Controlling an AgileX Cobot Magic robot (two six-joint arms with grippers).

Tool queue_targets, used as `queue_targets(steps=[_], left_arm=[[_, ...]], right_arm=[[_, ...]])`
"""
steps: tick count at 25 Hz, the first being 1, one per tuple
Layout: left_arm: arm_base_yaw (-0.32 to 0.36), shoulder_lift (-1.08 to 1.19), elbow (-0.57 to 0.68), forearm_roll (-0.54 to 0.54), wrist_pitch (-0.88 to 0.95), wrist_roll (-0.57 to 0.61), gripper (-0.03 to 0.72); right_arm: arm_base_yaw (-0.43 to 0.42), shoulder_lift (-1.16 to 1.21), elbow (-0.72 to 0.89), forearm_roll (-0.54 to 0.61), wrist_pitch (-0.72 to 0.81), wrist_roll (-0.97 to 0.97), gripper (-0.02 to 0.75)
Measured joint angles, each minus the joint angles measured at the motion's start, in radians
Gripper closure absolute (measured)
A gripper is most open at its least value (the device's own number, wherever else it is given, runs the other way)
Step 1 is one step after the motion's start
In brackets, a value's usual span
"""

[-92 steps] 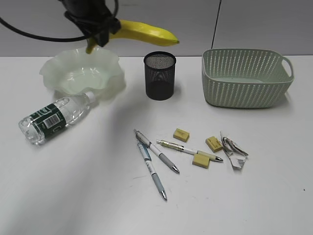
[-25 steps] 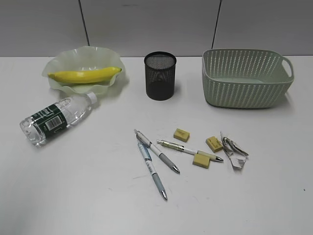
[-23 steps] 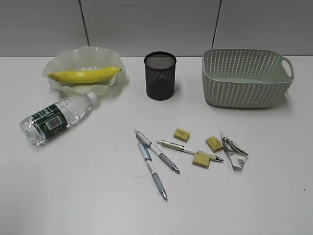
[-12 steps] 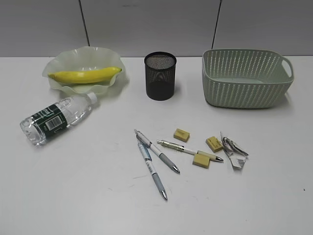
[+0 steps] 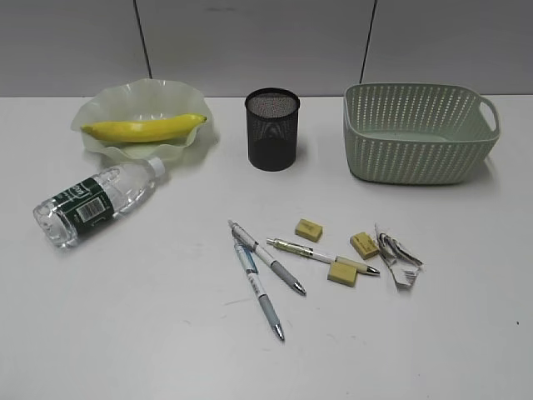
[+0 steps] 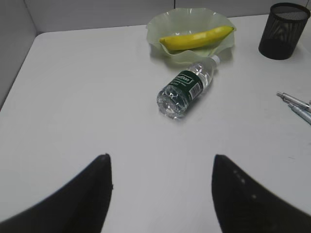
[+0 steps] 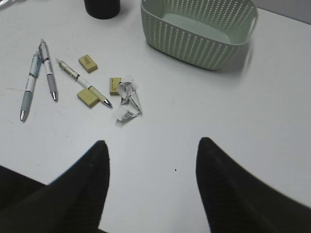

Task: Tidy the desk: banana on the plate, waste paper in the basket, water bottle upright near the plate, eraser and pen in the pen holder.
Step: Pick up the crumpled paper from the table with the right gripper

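The banana [image 5: 143, 127] [image 6: 196, 38] lies in the wavy green plate [image 5: 108, 104] [image 6: 160, 22] at the back left. In front of it the water bottle [image 5: 93, 201] [image 6: 186, 87] lies on its side. The black mesh pen holder [image 5: 272, 129] [image 6: 284, 30] stands mid-back, the green basket [image 5: 419, 133] [image 7: 199, 26] back right. Three pens [image 5: 267, 257] [image 7: 47, 70] and three yellow erasers [image 5: 309, 229] [image 7: 88, 63] lie mid-desk beside the crumpled waste paper [image 5: 398, 259] [image 7: 128, 99]. My left gripper [image 6: 159, 160] is open over bare desk near the bottle. My right gripper [image 7: 152, 148] is open, short of the paper.
The white desk [image 5: 125, 317] stretches bare across the front left and the front right. A grey wall runs behind the plate, holder and basket. Neither arm shows in the exterior view.
Over the last second nothing on the desk has moved. Before that, the left gripper held the banana over the plate; now the banana lies in it and the arm has withdrawn.
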Motion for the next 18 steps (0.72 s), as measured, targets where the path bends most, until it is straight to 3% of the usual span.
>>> queue_targets(steps=[7,18], left_arm=[[0.000,0.000,0.002,-0.019,-0.009,0.028,0.202],[0.000,0.000,0.002,-0.022,-0.010,0.030,0.202]], right_arm=[[0.112,0.338,-0.130,-0.007,-0.004,-0.010,0.283],[0.122,0.854,-0.149,-0.006,-0.161,0.050,0.283]])
